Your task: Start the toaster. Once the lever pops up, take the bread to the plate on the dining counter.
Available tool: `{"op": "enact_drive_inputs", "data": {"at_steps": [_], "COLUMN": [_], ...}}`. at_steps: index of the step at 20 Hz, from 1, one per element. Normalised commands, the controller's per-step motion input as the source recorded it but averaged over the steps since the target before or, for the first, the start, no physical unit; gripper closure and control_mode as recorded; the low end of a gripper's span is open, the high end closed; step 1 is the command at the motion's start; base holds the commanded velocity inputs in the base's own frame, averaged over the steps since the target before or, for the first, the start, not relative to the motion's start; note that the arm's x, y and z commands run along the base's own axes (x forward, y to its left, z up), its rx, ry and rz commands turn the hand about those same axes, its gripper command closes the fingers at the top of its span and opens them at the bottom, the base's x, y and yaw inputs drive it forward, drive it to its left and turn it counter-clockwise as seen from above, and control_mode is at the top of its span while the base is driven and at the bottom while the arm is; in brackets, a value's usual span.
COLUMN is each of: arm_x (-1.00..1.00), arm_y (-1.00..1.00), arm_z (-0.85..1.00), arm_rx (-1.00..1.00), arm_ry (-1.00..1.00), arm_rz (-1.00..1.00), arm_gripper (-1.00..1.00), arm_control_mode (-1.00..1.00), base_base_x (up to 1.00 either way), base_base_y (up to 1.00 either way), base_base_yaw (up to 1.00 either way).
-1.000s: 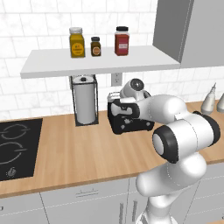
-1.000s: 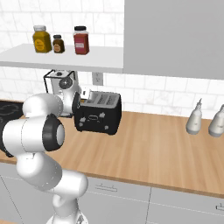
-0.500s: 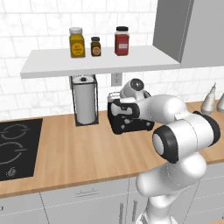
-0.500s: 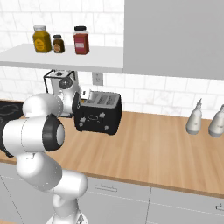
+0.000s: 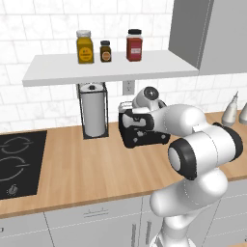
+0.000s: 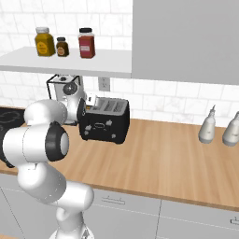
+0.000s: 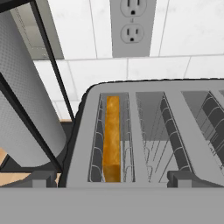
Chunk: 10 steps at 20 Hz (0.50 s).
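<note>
Toaster [image 7: 144,131] front hidden, bread [image 7: 112,135] edge-on in leftmost slot, pincer [image 5: 137,126] state can't tell.

You're running a glossy white arm [image 5: 193,144] — rounded, bulbous segments, each joint capped by a black ring. Its base [image 6: 70,200] is the same smooth white — dark markings visible.

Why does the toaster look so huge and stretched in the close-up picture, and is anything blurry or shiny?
Hand view: the camera sits right above the toaster, so its slots fan outward; edges stay sharp, and the bread glows orange in the leftmost slot. Left base view: even, soft light, no shadow under the shelf. Right base view: crisp, no glare on the toaster.
</note>
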Motion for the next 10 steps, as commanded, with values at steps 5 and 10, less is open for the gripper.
{"op": "enact_drive_inputs", "data": {"at_steps": [5, 10], "arm_x": [0.00, 0.00], "arm_y": [0.00, 0.00], "arm_z": [0.00, 0.00], "arm_rx": [0.00, 0.00], "arm_ry": [0.00, 0.00], "arm_rz": [0.00, 0.00], "arm_gripper": [-1.00, -1.00], "arm_control_mode": [-1.00, -1.00], "base_base_x": [0.00, 0.00], "base_base_y": [0.00, 0.00], "base_base_yaw": [0.00, 0.00]}}
